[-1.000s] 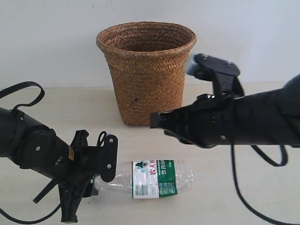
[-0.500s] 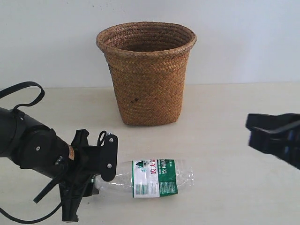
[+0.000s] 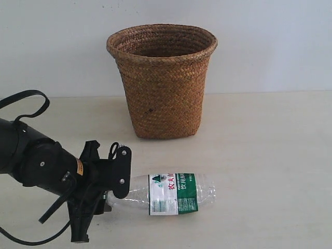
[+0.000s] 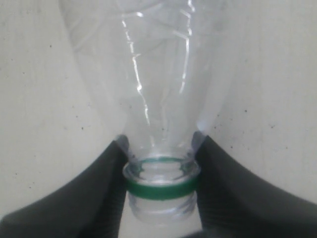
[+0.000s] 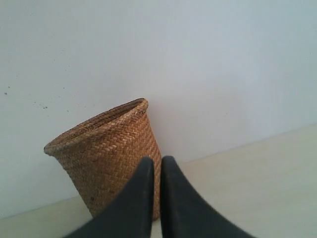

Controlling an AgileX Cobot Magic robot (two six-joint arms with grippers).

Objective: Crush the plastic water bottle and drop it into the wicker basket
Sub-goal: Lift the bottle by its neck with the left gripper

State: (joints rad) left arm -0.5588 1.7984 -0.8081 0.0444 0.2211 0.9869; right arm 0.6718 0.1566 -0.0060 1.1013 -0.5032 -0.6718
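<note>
Between wicker basket (image 3: 162, 83) and plastic water bottle (image 3: 171, 193), a strip of tabletop (image 3: 174, 155)

On the pale table (image 3: 270, 155): clear slim plastic water bottle (image 3: 174, 193) in front, tall brown woven wicker basket (image 3: 162, 83) behind.
The basket stands upright at the back, apart from the bottle. The bottle lies on its side, neck to the left; the black left gripper (image 3: 107, 199) has one finger on each side of the neck, touching it.
</note>
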